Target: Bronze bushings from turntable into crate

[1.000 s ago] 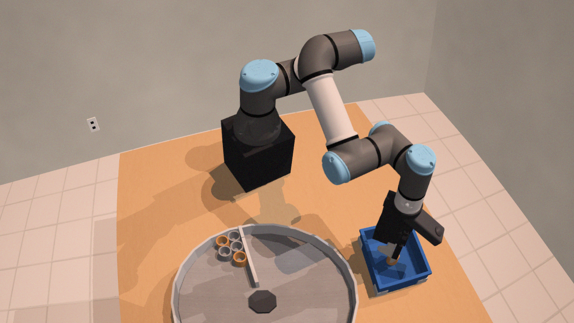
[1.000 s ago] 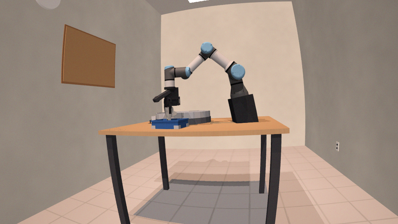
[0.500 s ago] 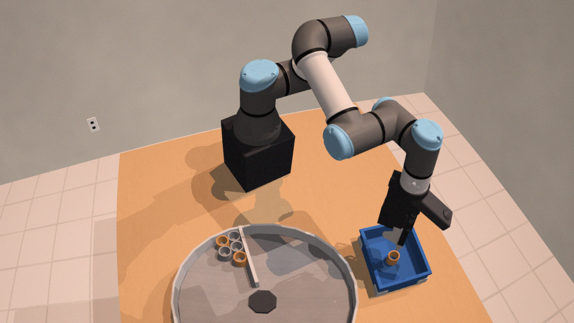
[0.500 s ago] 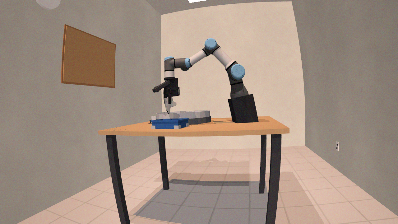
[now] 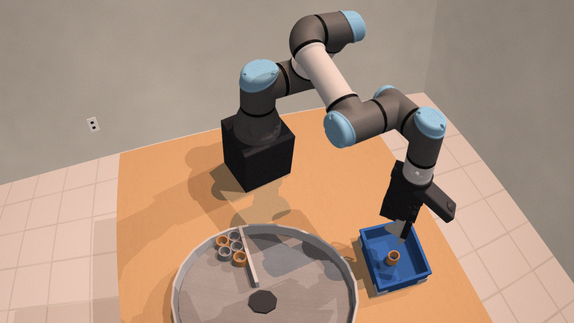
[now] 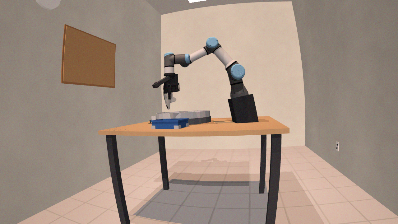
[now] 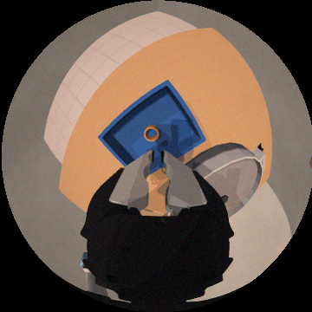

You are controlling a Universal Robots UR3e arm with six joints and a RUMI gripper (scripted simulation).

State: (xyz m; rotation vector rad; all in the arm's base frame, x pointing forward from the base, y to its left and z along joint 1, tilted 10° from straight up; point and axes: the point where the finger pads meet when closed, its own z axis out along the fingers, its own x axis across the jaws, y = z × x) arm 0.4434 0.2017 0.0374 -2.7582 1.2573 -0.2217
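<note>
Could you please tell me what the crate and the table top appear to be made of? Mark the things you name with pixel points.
The crate (image 5: 422, 255) (image 6: 169, 123) (image 7: 120, 152) looks like smooth, fairly matte plastic, judging by its even blue colour. The table top (image 5: 160, 176) (image 6: 222, 129) (image 7: 225, 78) looks like wood or a wood-look laminate: orange-tan, with faint streaks.

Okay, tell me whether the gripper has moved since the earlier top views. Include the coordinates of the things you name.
Yes: the gripper (image 5: 400, 242) (image 6: 168, 108) (image 7: 157, 151) has risen away from the floor of the blue crate (image 5: 422, 252) (image 6: 169, 124) (image 7: 132, 110).
</note>
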